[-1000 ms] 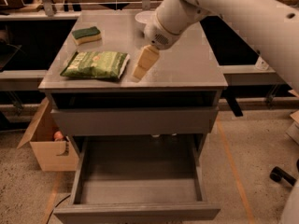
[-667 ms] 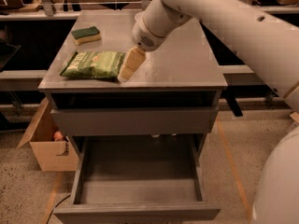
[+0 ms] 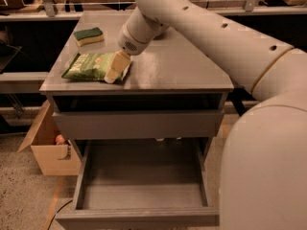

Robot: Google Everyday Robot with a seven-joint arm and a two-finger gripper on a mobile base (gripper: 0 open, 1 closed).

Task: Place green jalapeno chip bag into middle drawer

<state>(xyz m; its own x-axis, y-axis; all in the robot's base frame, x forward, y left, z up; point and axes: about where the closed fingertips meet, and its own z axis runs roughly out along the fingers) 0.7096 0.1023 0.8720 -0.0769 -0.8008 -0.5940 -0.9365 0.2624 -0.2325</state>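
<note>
At the right end of the bag [image 3: 91, 66], the gripper [image 3: 112, 74] sits low over the cabinet top [image 3: 177, 66]. It is open, but you cannot tell whether it is touching the bag.

Expect the bag to be light and soft: a puffed pillow of crinkly film that gives under pressure and is probably slick. The chips inside will likely crush, so squeeze only enough to hold it. Your best hold is likely across the narrow width at the right end, which is nearest the gripper, or on the flat seam there.

The bag lies flat, printed face up, near the front left of the top. Its long axis runs left to right, roughly along the front edge, with the right end a little nearer that edge. The sponge [image 3: 88, 36] is behind it, apart.

Below, the drawer [image 3: 144, 181] stands pulled out with its floor bare, well apart from the bag.
</note>
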